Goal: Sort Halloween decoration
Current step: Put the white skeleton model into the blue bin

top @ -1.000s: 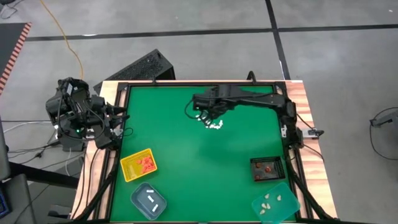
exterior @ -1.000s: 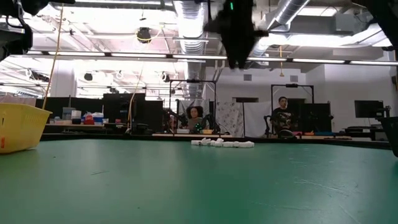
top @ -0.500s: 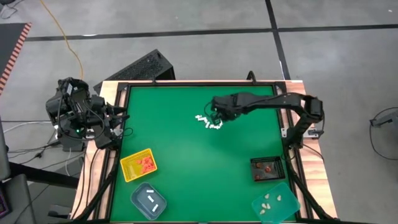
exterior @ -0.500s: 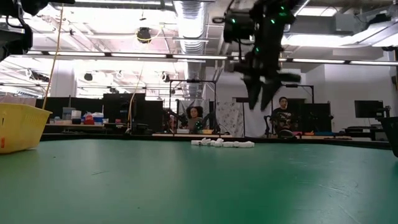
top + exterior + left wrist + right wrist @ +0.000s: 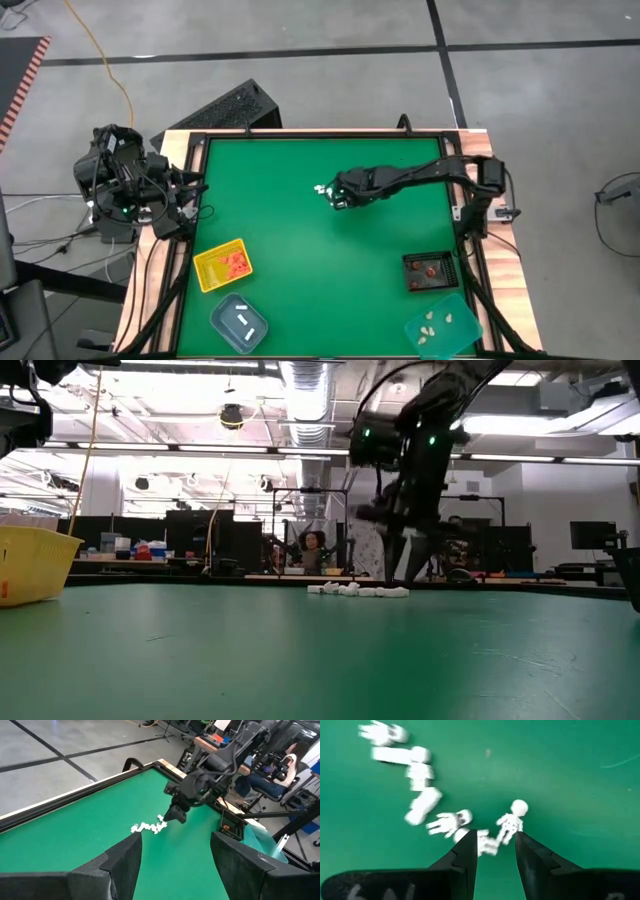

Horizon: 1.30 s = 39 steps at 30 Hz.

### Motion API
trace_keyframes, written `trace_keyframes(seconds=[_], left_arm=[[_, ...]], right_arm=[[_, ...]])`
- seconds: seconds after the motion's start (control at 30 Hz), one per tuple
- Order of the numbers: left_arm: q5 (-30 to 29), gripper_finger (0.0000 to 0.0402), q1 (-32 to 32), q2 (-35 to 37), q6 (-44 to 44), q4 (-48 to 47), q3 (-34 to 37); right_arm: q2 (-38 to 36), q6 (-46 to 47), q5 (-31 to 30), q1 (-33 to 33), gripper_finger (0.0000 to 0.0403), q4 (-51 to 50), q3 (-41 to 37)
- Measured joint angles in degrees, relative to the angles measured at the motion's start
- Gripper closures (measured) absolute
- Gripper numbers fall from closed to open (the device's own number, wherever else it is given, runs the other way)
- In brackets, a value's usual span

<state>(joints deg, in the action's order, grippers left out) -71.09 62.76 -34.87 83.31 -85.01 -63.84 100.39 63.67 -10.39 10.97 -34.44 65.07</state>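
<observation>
**Right gripper down over the white skeleton trinkets**

The right arm reaches across the green felt table top (image 5: 290,240) and its gripper (image 5: 495,847) is low over the row of tiny white skeleton figures (image 5: 422,800) near the middle of the far half. In the right wrist view the two dark fingers (image 5: 462,860) stand apart, and one small white figure (image 5: 485,844) lies on the felt in the gap between the tips, with another spotted one (image 5: 510,825) just ahead of them; nothing is clamped. From the low view the gripper (image 5: 405,575) hangs right at the end of the white row (image 5: 357,591). The left gripper (image 5: 185,195) waits at the table's left edge, its fingers (image 5: 120,865) spread wide and holding nothing. Orange-red trinkets (image 5: 235,263) sit in the yellow basket tray (image 5: 208,270), more (image 5: 430,268) in the black tray (image 5: 412,282); cream pieces (image 5: 440,320) lie in the teal tray (image 5: 460,338), three white ones (image 5: 243,320) in the grey-blue tray (image 5: 222,330)
</observation>
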Motion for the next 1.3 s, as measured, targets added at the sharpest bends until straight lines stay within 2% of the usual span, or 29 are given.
trace_keyframes(seconds=[0.23, 0.43, 0.83, 1.07, 1.3], left_arm=[[0.1, 0.0176, 0.0, 0.0, 0.0, 0.0, 0.0], [0.3, 0.0176, 0.0, 0.0, 0.0, 0.0, 0.0], [0.3, 0.0176, 0.0, 0.0, -0.1, 0.0, 0.0], [0.3, 0.0176, 0.0, 0.0, -0.1, 0.0, 0.0], [0.2, 0.0176, 0.0, 0.0, -0.1, 0.0, 0.0]], right_arm=[[4.3, 0.5, 0.6, 0.4, 0.0275, 1.5, 0.3], [4.6, 1.3, 0.6, 0.4, 0.0286, 1.2, 0.2], [4.4, 1.2, 0.2, 0.7, 0.0396, 0.2, 0.2], [4.9, -2.6, -0.2, 0.5, 0.0400, -2.8, 3.4], [4.3, -7.7, -2.8, -1.1, 0.0402, -5.5, 11.8]])
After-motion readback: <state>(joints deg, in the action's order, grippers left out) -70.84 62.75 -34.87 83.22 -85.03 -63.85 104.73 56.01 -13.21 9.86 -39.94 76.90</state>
